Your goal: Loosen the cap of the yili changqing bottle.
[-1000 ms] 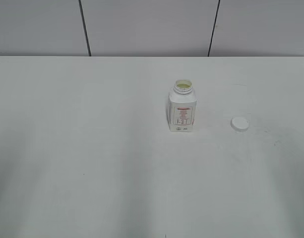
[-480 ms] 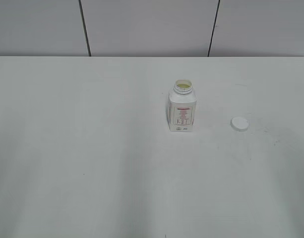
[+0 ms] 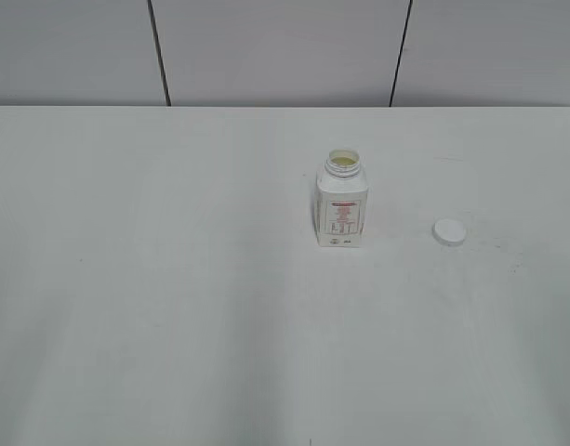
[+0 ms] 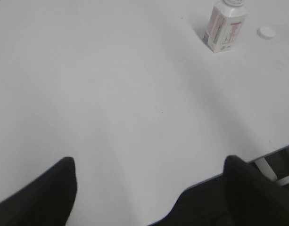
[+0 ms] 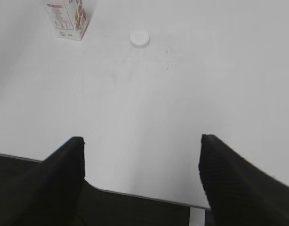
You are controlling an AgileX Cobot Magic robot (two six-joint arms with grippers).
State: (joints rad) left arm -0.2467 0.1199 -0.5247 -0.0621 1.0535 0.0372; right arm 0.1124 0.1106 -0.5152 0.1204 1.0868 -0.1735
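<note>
Yili changqing bottle (image 3: 341, 210) upright and uncapped on my table (image 3: 173, 307), cap (image 3: 449, 232) lying at its three o'clock, well apart, my left gripper (image 4: 149, 179) and right gripper (image 5: 142, 162) both spread wide, holding nothing.

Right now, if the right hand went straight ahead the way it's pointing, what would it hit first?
Probably bare table. The open right hand points between the cap and nothing else; the cap sits roughly ahead, far off, the bottle left of that line. Depth is unclear.

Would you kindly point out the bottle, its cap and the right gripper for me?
bottle (image 3: 341, 216): exterior view, on the front label.
cap (image 3: 449, 232): exterior view, on its flat top, lying on the table.
right gripper (image 5: 140, 160): right wrist view, midway between its open fingertips.
</note>
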